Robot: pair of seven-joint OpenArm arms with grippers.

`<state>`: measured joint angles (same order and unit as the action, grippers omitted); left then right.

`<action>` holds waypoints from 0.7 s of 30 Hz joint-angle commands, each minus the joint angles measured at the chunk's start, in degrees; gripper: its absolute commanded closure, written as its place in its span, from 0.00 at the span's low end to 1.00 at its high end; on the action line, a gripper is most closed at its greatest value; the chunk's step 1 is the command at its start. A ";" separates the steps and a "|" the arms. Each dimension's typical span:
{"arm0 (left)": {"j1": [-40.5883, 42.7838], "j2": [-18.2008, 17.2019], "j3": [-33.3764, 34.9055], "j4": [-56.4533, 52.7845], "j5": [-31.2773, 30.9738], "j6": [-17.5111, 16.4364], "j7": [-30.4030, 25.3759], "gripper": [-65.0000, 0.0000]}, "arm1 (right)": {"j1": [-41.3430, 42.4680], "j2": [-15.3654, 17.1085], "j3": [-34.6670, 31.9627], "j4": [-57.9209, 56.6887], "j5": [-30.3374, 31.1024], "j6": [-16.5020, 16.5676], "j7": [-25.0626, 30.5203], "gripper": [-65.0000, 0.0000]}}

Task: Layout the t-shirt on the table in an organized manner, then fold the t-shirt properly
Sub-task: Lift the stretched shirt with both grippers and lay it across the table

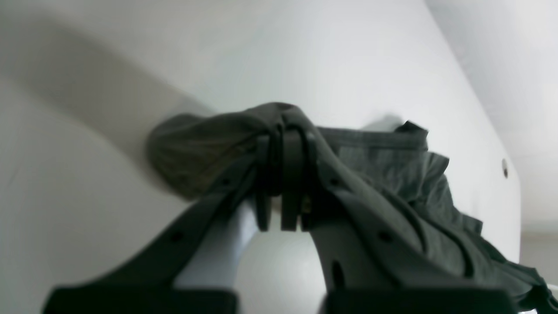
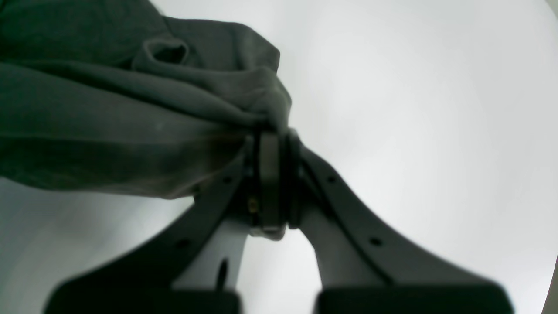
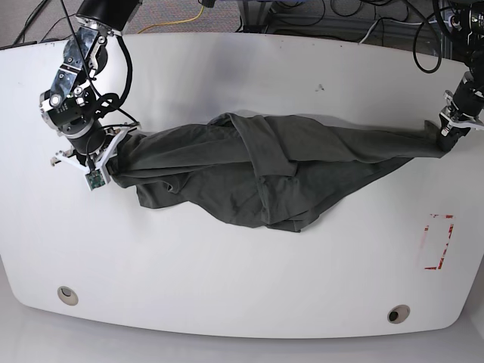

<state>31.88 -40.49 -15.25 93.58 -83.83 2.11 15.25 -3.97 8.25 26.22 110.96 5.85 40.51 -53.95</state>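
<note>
The dark grey-green t-shirt is stretched in a twisted band across the middle of the white table. On the base view's right, my left gripper is shut on one end of the t-shirt; up close the left gripper pinches a bunched fold. At the base view's left, my right gripper is shut on the other end. The right gripper clamps the gathered t-shirt well above the table. Loose cloth sags toward the front in the middle.
A red tape rectangle marks the table at the front right. Two round grommet holes sit near the front edge. Cables run behind the far edge.
</note>
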 commanded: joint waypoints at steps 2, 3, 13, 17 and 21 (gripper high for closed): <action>0.25 -1.58 -1.85 0.53 -0.17 -0.48 3.08 0.91 | -0.74 0.67 0.29 1.26 -0.09 -0.51 1.87 1.00; 0.34 -1.58 -2.38 0.44 -0.17 -0.48 4.40 0.88 | -0.91 0.67 0.29 1.26 -0.09 -0.51 1.87 1.00; 1.22 -1.31 -12.05 -3.60 -0.08 -0.48 23.30 0.56 | -1.35 0.67 0.29 1.26 -0.09 -0.51 1.87 1.00; 1.22 -1.31 -15.83 -3.51 0.18 -0.48 29.37 0.51 | -1.35 0.67 0.29 1.26 -0.09 -0.51 1.87 1.00; 1.22 -1.22 -19.08 -1.58 2.73 -0.48 34.64 0.51 | -1.00 0.67 0.29 1.26 -0.09 -0.51 1.87 1.00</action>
<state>33.32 -40.21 -32.62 90.00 -81.41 2.07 49.23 -5.91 8.27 26.26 110.96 5.50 40.32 -53.15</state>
